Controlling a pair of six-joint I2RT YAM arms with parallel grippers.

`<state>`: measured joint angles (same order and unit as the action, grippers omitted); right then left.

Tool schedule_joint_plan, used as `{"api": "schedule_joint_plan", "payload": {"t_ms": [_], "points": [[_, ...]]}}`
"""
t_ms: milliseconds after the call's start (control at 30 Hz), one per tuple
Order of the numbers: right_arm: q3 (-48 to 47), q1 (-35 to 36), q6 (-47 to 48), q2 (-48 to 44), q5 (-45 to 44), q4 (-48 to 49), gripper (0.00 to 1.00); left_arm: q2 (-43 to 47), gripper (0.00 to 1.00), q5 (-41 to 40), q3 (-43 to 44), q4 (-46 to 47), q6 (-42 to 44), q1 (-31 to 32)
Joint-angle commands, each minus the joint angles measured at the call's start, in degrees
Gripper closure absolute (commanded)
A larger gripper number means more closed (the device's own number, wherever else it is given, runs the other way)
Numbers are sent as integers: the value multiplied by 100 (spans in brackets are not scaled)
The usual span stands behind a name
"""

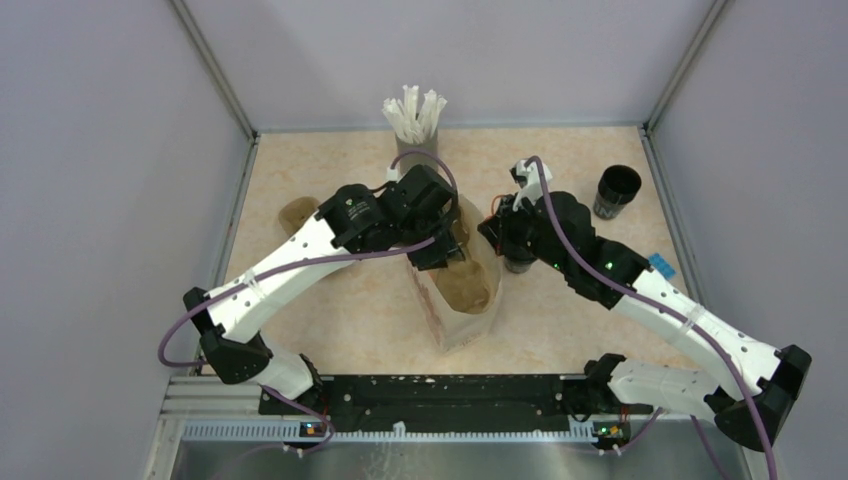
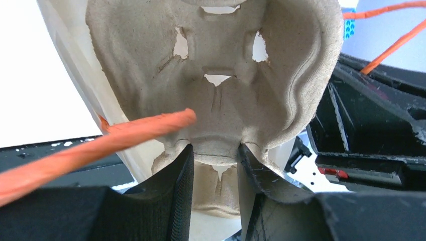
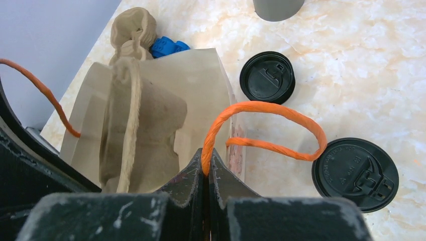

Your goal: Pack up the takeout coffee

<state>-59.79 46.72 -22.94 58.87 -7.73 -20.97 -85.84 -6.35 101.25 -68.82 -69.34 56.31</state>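
Spotting takeout coffee [image 1: 617,190] upright at 2 o'clock on surface [image 1: 350,318], lidless, well apart from both pincers. Likely light, thin-walled, crushable: grip mid-wall, squeeze gently, keep level. Seeing right pincer [image 3: 206,156] pressed together on orange handle [image 3: 271,108] of bag [image 3: 196,80], left pincer [image 2: 215,150] pinching pulp carrier's middle ridge.

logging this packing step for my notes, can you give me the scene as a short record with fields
left gripper: closed on middle of cup carrier, carrier partly in paper bag
right gripper: shut on the bag's orange handle
takeout coffee: standing on table at far right, outside bag
lids: two, flat on table beside bag
straws: in holder at back
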Motion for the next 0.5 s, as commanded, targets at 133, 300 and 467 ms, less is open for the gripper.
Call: {"api": "schedule_joint_plan", "payload": {"t_ms": [133, 300, 467], "points": [[-356, 26, -79, -13, -95, 156, 100, -201, 81, 391, 6, -325, 131, 18], [-252, 24, -88, -22, 165, 278, 100, -461, 79, 57, 71, -457, 320, 3], [-193, 22, -58, -29, 320, 356, 100, -780, 78, -275, 181, -565, 296, -2]]}}
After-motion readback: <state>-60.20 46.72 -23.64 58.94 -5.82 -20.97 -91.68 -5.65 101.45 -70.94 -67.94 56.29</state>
